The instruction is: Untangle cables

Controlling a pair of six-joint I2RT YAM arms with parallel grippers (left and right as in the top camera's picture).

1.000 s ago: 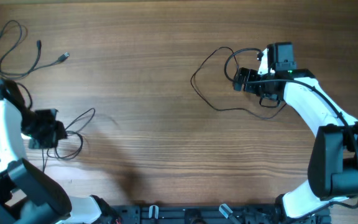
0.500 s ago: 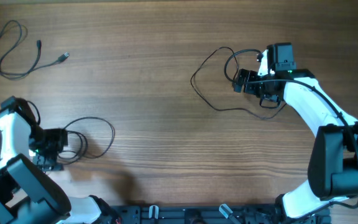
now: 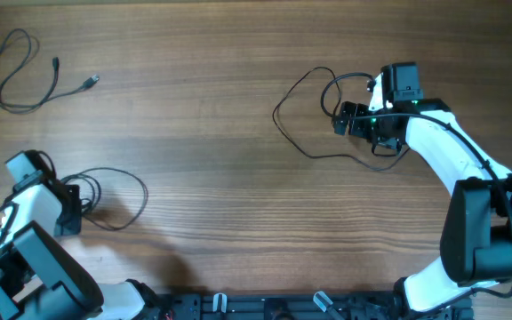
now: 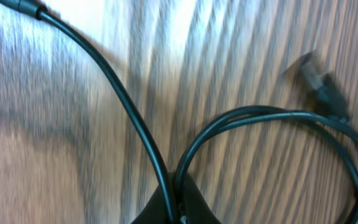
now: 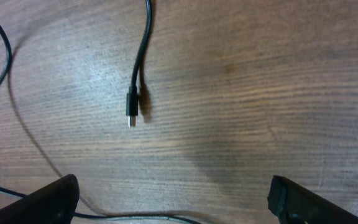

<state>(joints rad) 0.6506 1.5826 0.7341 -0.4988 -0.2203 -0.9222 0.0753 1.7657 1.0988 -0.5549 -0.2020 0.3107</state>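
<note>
Now left hand [image 4: 171,208] pressed shut, pinching looped cable [image 4: 129,106]; right hand [image 5: 174,199] spread wide, second cable [image 5: 143,43] ahead, apart.

Wood table [image 3: 203,133], brown w/ horiz. grain, fills overhead view. Dark rail [image 3: 265,307] w/ small clips along btm edge, approx. centre. Bright glare on tabletop in left wrist view.
</note>
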